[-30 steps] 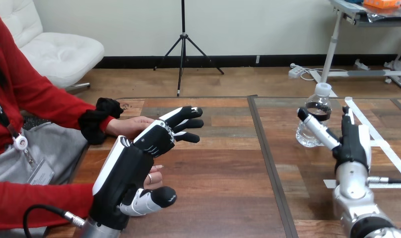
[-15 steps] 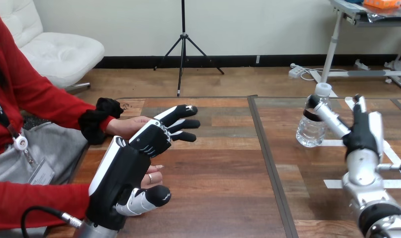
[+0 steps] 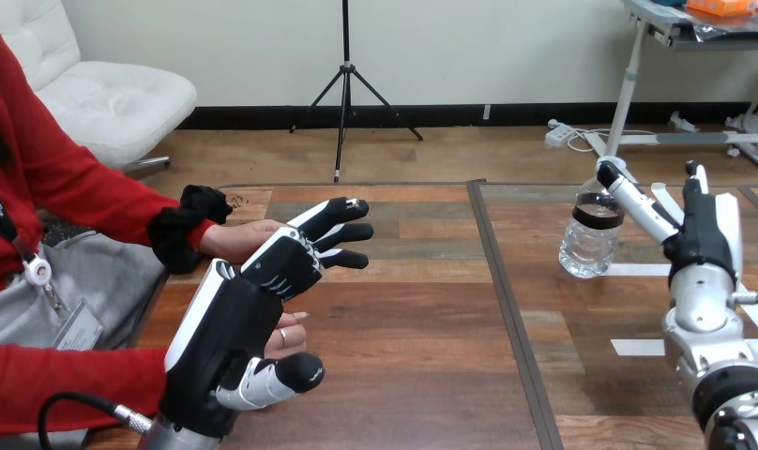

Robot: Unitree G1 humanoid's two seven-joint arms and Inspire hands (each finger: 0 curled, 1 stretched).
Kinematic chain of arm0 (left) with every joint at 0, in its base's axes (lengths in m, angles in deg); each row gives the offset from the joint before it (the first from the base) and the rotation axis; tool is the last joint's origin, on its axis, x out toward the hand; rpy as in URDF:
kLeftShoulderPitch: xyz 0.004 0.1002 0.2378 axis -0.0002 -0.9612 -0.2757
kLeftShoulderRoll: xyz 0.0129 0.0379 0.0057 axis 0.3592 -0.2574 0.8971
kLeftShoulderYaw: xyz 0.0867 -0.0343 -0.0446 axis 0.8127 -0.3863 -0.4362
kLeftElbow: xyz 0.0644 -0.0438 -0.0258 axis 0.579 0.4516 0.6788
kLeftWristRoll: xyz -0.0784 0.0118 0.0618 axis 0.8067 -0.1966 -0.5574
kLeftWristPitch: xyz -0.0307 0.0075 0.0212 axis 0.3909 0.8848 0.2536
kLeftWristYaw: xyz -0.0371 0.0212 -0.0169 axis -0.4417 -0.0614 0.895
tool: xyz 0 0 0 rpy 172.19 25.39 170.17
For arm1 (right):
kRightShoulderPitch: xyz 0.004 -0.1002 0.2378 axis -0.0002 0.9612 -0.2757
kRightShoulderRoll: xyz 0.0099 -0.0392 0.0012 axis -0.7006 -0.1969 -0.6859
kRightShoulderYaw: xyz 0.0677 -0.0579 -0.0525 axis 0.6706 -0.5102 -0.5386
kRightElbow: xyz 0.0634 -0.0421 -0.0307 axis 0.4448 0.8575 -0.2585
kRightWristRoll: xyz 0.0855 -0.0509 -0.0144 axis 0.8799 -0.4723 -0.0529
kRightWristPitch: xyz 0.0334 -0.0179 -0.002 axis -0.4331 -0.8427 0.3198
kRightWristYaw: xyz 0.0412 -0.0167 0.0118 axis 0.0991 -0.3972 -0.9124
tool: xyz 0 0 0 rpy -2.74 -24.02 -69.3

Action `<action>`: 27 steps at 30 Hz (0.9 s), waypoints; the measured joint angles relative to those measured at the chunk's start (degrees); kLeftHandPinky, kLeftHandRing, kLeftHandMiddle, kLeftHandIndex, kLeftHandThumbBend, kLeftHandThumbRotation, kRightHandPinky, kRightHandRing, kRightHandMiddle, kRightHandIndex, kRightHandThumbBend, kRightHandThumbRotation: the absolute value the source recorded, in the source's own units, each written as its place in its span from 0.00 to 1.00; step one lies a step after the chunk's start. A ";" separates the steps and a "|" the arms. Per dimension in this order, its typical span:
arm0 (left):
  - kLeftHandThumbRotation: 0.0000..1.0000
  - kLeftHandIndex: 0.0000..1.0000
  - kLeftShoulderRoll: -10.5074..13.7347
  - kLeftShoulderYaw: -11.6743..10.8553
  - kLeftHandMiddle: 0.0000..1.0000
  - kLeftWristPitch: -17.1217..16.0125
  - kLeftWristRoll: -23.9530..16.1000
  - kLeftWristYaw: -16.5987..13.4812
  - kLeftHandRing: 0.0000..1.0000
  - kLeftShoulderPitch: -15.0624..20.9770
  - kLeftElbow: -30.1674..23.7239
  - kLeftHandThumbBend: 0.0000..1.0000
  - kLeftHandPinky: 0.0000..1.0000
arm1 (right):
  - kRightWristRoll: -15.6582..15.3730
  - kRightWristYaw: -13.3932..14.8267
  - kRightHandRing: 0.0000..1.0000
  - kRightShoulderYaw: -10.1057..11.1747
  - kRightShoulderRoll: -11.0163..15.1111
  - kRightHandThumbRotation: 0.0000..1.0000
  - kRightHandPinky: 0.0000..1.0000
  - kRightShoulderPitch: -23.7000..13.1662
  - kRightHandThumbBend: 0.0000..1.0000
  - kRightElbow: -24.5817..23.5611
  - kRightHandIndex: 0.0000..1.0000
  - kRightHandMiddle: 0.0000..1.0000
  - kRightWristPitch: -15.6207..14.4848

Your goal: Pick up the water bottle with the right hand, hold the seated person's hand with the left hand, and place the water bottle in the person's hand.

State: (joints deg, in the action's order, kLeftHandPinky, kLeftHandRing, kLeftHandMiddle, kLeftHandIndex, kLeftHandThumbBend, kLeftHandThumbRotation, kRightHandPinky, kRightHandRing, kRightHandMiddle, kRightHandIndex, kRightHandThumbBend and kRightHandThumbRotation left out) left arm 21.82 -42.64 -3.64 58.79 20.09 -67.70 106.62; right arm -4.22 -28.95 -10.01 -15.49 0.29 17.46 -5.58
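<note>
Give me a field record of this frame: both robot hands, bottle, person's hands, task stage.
left hand: open, fingers straight, lying over the person's hands; no grip visible
right hand: open, raised beside the water bottle, one fingertip in front of its top; cannot tell if they touch
water bottle: upright on the table, right half, not lifted
person's upper hand: beneath the left hand's fingers
person's lower hand: under the left hand's palm, fingers peeking out
task stage: right hand drawing back empty from the standing bottle

The clear, dark-banded water bottle [image 3: 591,246] stands upright on the bench [image 3: 432,309] at two o'clock, its cap apparently hidden. The person's far hand [image 3: 236,240] rests at ten o'clock.
</note>
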 measured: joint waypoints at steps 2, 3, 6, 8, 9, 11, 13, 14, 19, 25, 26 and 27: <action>0.75 0.86 -0.04 -0.02 0.88 -0.02 0.43 0.43 0.83 -0.06 0.01 1.00 0.74 | -0.08 -0.03 0.99 -0.03 0.15 0.64 0.87 -0.19 1.00 0.00 1.00 1.00 -0.18; 0.75 0.86 -0.05 -0.04 0.88 -0.06 0.43 0.50 0.83 -0.08 0.01 1.00 0.74 | -0.14 -0.03 0.98 -0.05 0.20 0.64 0.86 -0.23 1.00 0.01 1.00 1.00 -0.20; 0.76 0.86 -0.08 -0.10 0.87 -0.31 0.32 0.60 0.83 -0.11 0.01 1.00 0.73 | -0.46 -0.02 0.97 -0.13 0.40 0.65 0.82 -0.39 1.00 0.01 1.00 1.00 -0.21; 0.76 0.85 -0.15 -0.14 0.87 -0.62 0.22 0.60 0.83 -0.11 0.03 1.00 0.73 | -0.90 0.02 0.96 -0.25 0.53 0.65 0.80 -0.48 1.00 0.01 1.00 1.00 -0.23; 0.76 0.85 -0.20 -0.16 0.87 -0.73 0.19 0.60 0.83 -0.11 0.03 1.00 0.72 | -1.09 0.02 0.96 -0.30 0.59 0.65 0.79 -0.52 1.00 0.01 1.00 1.00 -0.23; 0.75 0.85 -0.32 -0.20 0.87 -0.84 0.16 0.57 0.82 -0.11 0.02 1.00 0.72 | -1.33 0.03 0.95 -0.35 0.72 0.65 0.78 -0.62 1.00 0.01 1.00 1.00 -0.23; 0.75 0.85 -0.40 -0.23 0.87 -0.82 0.08 0.46 0.82 -0.11 0.01 1.00 0.72 | -1.49 0.03 0.95 -0.43 0.83 0.65 0.77 -0.71 1.00 0.01 1.00 1.00 -0.23; 0.74 0.85 -0.44 -0.23 0.86 -0.79 0.00 0.37 0.82 -0.12 0.01 1.00 0.72 | -1.55 0.03 0.96 -0.48 0.90 0.64 0.80 -0.75 1.00 0.01 1.00 1.00 -0.22; 0.74 0.84 -0.58 -0.23 0.86 -0.68 -0.37 0.07 0.82 -0.21 0.01 1.00 0.71 | -1.64 -0.03 0.98 -0.58 1.23 0.64 0.84 -0.94 1.00 0.01 1.00 1.00 -0.06; 0.75 0.84 -0.73 -0.22 0.86 -0.57 -0.77 -0.18 0.81 -0.36 -0.06 1.00 0.71 | -1.92 -0.65 1.00 -0.74 1.98 0.62 0.89 -1.14 1.00 0.01 1.00 1.00 0.00; 0.75 0.84 -0.77 -0.25 0.86 -0.59 -1.09 -0.41 0.81 -0.39 -0.06 1.00 0.71 | -2.02 -0.85 1.00 -0.80 2.18 0.62 0.89 -1.18 1.00 0.01 1.00 1.00 0.01; 0.75 0.84 -0.80 -0.26 0.86 -0.59 -1.30 -0.56 0.81 -0.42 -0.08 1.00 0.71 | -2.14 -0.96 1.00 -0.85 2.33 0.62 0.89 -1.23 1.00 0.01 1.00 1.00 0.01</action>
State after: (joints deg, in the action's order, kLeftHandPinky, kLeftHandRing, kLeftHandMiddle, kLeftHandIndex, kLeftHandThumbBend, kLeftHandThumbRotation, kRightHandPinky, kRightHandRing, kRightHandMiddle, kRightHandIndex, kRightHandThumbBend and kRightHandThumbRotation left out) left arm 21.02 -42.90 -4.23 57.49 19.53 -68.12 106.55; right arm -6.36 -29.91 -10.86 -13.16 -0.94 17.47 -5.57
